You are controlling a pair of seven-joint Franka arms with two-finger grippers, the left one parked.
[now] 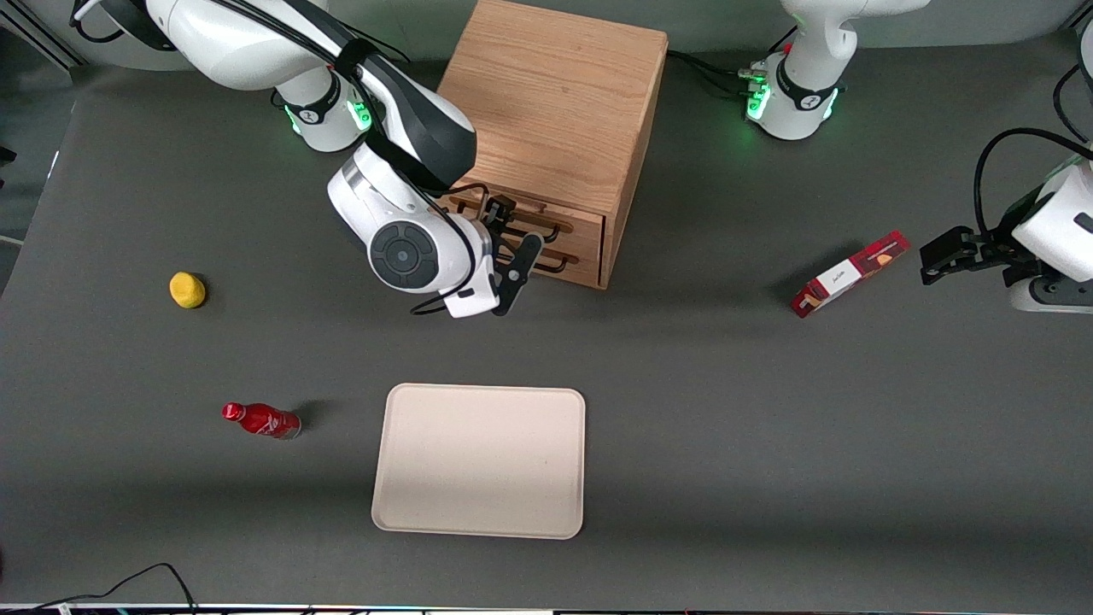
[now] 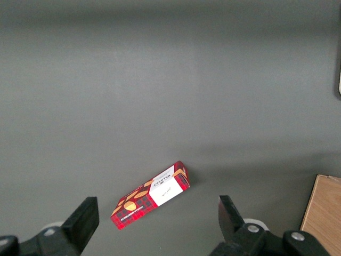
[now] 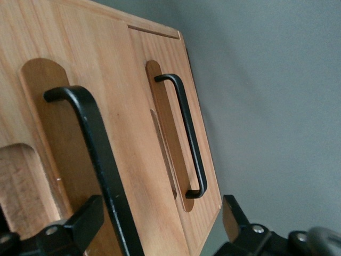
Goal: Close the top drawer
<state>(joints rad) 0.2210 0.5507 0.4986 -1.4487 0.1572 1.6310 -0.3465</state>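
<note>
The wooden cabinet (image 1: 555, 102) stands at the back of the table with its two drawers facing the front camera. The top drawer (image 1: 585, 225) is the upper light-oak front; its black wire handle (image 3: 93, 154) has a recessed groove behind it. Its front looks about level with the lower drawer (image 3: 160, 69), whose handle (image 3: 186, 133) is closer to the table. My right gripper (image 1: 510, 239) is open right in front of the drawer fronts. In the right wrist view the gripper (image 3: 157, 224) has the top handle between its fingers (image 3: 80, 224), close to one and untouched.
A beige tray (image 1: 401, 512) lies nearer the front camera than the cabinet. A yellow object (image 1: 187, 289) and a red bottle (image 1: 260, 420) lie toward the working arm's end. A red box (image 1: 848, 274) lies toward the parked arm's end, and shows in the left wrist view (image 2: 151, 194).
</note>
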